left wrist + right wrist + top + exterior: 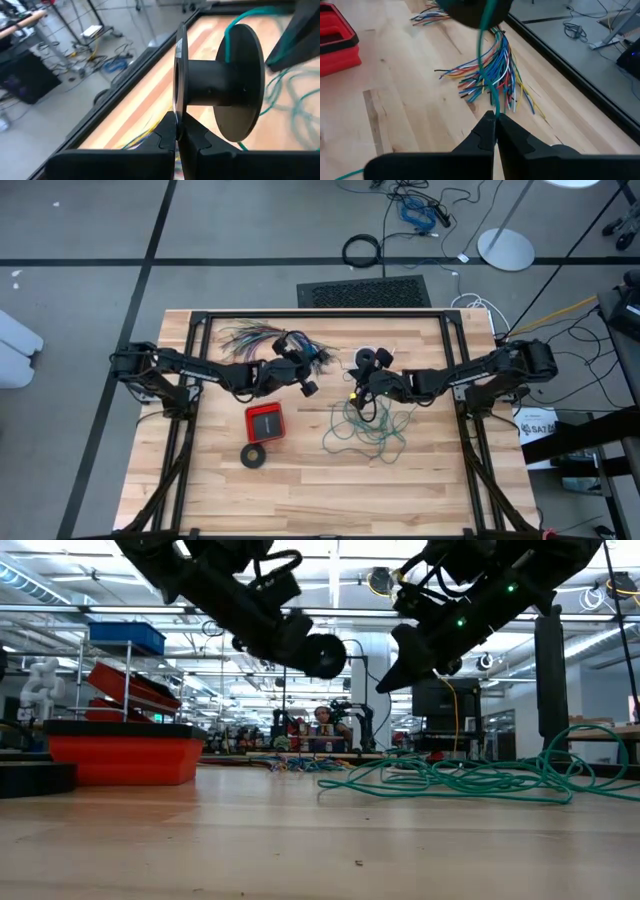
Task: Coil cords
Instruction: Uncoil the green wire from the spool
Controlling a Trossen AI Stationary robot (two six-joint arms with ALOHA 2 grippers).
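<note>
A fanned bundle of many-coloured wires (pixel 262 337) lies at the far side of the wooden bench (pixel 200 490), its loose ends spread flat across the planks. Nearer the front, a red tray (pixel 265 421) sits flat on the wood, and a black tape-like ring (pixel 254 455) lies just beside it toward the bench's front edge. Beyond the bench, a coiled black cable (pixel 362 250) and a round white stand base (pixel 506 249) rest on the grey floor.

wire tangle (pixel 368 428) right of tray (pixel 265 421) | tape ring (pixel 254 455) before tray | wire bundle (pixel 262 338) behind
</note>
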